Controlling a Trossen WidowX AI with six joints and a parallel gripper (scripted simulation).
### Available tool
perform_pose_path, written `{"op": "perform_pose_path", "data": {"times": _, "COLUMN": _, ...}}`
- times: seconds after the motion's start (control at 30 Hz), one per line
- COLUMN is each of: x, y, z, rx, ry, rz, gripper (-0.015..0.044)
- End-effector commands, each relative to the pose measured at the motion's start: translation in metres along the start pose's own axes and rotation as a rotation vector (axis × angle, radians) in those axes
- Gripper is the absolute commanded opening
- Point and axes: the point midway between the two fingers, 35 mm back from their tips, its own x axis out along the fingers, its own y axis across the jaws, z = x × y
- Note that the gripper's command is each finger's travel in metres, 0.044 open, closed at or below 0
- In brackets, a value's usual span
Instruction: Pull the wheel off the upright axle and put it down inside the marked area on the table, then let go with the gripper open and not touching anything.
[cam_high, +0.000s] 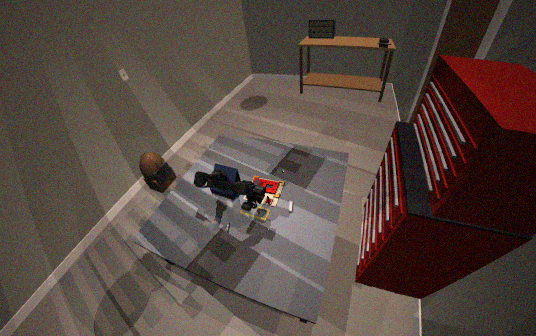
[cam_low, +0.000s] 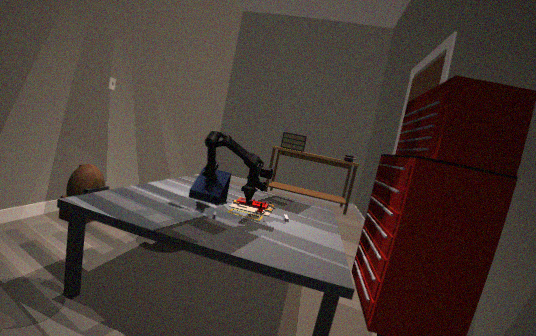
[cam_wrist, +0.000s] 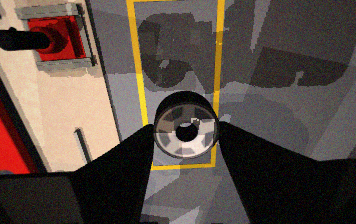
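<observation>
The wheel (cam_wrist: 186, 142), a dark tyre with a pale spoked hub and a dark centre, sits between the fingertips in the wrist view. My gripper (cam_wrist: 185, 129) (cam_low: 248, 200) is shut on it. The marked area, a yellow outline (cam_wrist: 141, 85), lies below; in the wrist view the wheel overlaps its lower part, close to the right line. How high the wheel hangs is hard to tell. The upright axle (cam_wrist: 25, 40) is a black rod on a red block (cam_wrist: 75, 37) at the upper left of the wrist view, with no wheel on it.
The pale board (cam_wrist: 60, 100) with the axle and a red part (cam_wrist: 10, 150) lies left of the outline in the wrist view. A dark blue block (cam_low: 216, 187) stands by the arm's base. A small white piece (cam_high: 290, 206) (cam_low: 286, 218) lies to the right.
</observation>
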Motion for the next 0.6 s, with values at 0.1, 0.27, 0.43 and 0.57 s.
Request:
{"op": "perform_pose_path", "data": {"times": 0.1, "x": 0.037, "y": 0.002, "z": -0.001, "rx": -0.011, "ry": 0.011, "rz": -0.002, "gripper": 0.0}}
{"op": "perform_pose_path", "data": {"times": 0.27, "x": 0.064, "y": 0.001, "z": -0.004, "rx": -0.011, "ry": 0.011, "rz": -0.006, "gripper": 0.0}}
{"op": "perform_pose_path", "data": {"times": 0.43, "x": 0.071, "y": 0.0, "z": -0.005, "rx": -0.011, "ry": 0.011, "rz": -0.008, "gripper": 0.0}}
{"op": "perform_pose_path", "data": {"times": 0.57, "x": 0.067, "y": -0.002, "z": -0.005, "rx": -0.005, "ry": 0.014, "rz": -0.011, "gripper": 0.0079}}
